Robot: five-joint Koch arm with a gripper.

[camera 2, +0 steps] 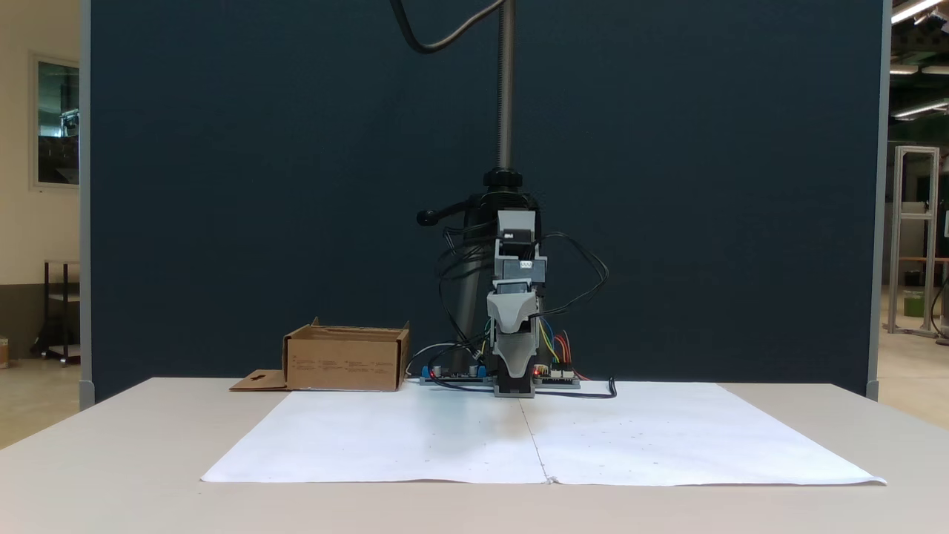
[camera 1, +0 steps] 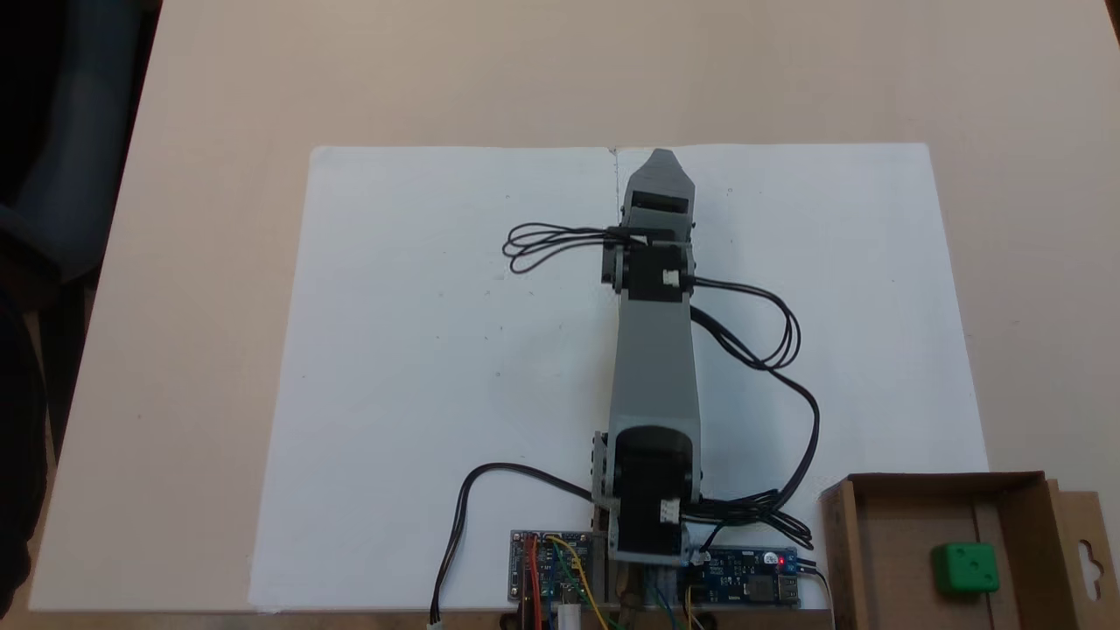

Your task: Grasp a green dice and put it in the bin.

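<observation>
The green dice (camera 1: pixel 965 569) lies inside the bin (camera 1: pixel 842 542), a brown cardboard box at the lower right corner of a fixed view, pips facing up. In the other fixed view the bin (camera 2: pixel 345 363) stands left of the arm's base, its walls hiding the dice. My gripper (camera 1: pixel 662 159) reaches out over the white paper, far from the bin, its jaws partly open with nothing in them. Seen head-on, the gripper (camera 2: pixel 513 317) hangs well above the table.
A white paper sheet (camera 1: pixel 420 367) covers the middle of the beige table (camera 1: pixel 201 262). Circuit boards (camera 1: pixel 551 569) and black cables (camera 1: pixel 787 341) sit around the arm's base. The bin's flap (camera 1: pixel 1085 542) with a hang-hole lies flat at the right. A camera pole (camera 2: pixel 506 89) rises behind the arm.
</observation>
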